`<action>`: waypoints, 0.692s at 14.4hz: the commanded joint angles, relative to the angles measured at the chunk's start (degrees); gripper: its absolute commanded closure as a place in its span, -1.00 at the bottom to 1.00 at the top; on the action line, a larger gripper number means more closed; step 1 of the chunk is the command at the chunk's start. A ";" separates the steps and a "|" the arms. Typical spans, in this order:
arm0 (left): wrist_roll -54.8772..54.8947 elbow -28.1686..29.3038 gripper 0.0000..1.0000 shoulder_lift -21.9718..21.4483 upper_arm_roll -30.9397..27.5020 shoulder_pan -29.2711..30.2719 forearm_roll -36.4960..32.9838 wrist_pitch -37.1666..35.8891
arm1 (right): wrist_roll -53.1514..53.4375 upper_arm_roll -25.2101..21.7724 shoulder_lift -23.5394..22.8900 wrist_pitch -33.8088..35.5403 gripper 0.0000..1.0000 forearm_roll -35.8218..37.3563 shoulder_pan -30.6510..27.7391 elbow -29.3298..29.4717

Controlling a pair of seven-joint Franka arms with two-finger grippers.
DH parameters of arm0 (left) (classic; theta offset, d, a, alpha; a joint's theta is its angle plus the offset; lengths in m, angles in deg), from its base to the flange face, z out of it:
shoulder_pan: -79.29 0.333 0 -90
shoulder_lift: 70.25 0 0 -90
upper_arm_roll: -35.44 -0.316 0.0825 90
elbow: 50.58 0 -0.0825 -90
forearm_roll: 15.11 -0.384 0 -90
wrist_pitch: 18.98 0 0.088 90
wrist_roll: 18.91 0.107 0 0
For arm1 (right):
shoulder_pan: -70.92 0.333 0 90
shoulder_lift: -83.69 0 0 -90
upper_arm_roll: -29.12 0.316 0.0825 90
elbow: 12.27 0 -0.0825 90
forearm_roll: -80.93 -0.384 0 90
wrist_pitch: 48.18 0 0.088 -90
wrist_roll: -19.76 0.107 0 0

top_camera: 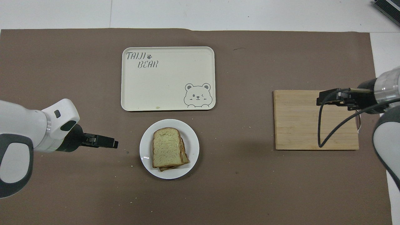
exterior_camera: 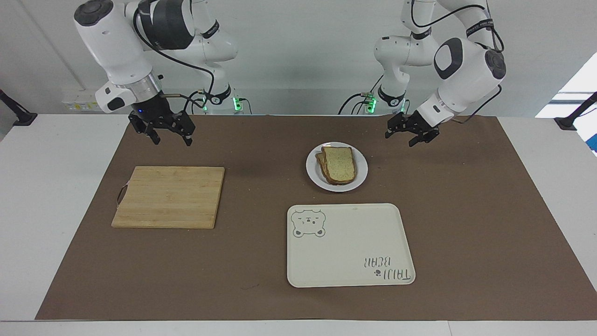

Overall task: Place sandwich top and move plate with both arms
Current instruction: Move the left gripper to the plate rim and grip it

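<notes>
The sandwich top (exterior_camera: 339, 163), a speckled toast slice with a dark crust, lies on top of a stack of slices on the small white plate (exterior_camera: 313, 176) in the middle of the mat. Both also show in the overhead view: the sandwich top (top_camera: 166, 147) and the plate (top_camera: 194, 137). My left gripper (exterior_camera: 405, 136) is open and empty, in the air beside the plate toward the left arm's end, apart from it; it also shows from overhead (top_camera: 109, 144). My right gripper (exterior_camera: 170, 135) is open and empty, raised over the wooden cutting board's area; it also shows from overhead (top_camera: 326, 97).
A wooden cutting board (exterior_camera: 168, 196) lies toward the right arm's end of the brown mat and also shows from overhead (top_camera: 300, 125). A cream bear-print tray (exterior_camera: 350, 245) lies just farther from the robots than the plate and also shows from overhead (top_camera: 168, 84).
</notes>
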 commanded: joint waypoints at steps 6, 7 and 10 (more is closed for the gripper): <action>11.26 13.39 -1.00 2.64 -0.71 -6.38 11.60 18.98 | -5.12 0.43 -0.34 5.34 -1.00 4.31 -1.57 4.52; 12.58 14.45 -1.00 3.07 -0.71 -7.35 13.70 19.96 | -4.77 0.52 -0.34 4.99 -1.00 3.86 -1.49 4.60; 19.06 17.35 -0.56 4.04 -0.80 -7.36 21.08 20.58 | -4.85 0.35 -0.34 5.69 -1.00 3.68 -1.49 5.13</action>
